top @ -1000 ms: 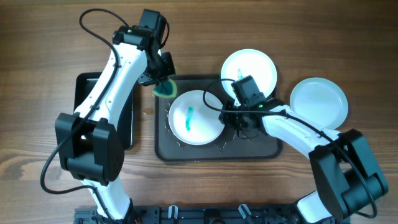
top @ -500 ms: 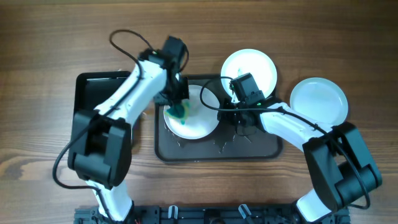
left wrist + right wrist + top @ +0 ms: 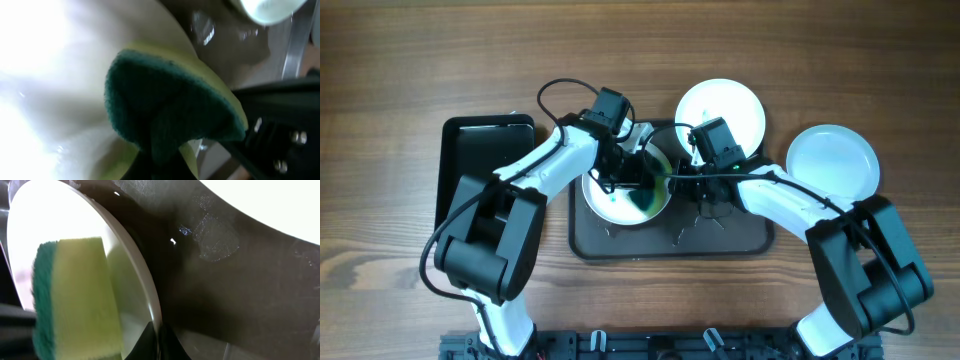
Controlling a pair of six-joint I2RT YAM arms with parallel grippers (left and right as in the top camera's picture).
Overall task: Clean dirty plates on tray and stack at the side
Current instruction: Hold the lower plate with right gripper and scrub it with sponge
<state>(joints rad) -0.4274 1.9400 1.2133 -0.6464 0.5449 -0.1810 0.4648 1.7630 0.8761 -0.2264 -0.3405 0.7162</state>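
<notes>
A white dirty plate [image 3: 610, 200] lies on the dark tray [image 3: 720, 238]. My left gripper [image 3: 638, 188] is shut on a yellow and green sponge [image 3: 646, 197] and presses it on the plate's right part. The sponge fills the left wrist view [image 3: 170, 110] over the white plate [image 3: 45, 65]. My right gripper [image 3: 682, 180] is shut on the plate's right rim [image 3: 145, 285]; the sponge shows inside the plate in the right wrist view [image 3: 75, 295]. A second white plate [image 3: 725, 105] leans on the tray's far edge. A clean white plate [image 3: 833, 160] lies on the table at the right.
A black rectangular tray [image 3: 480, 160] lies on the wooden table at the left. The left arm crosses from that side over the dark tray's left edge. Water drops show on the tray floor [image 3: 215, 240].
My left gripper has carried the sponge from beyond the tray's far left corner down onto the plate and across it to the right. The green stain no longer shows. The right gripper has stayed.
</notes>
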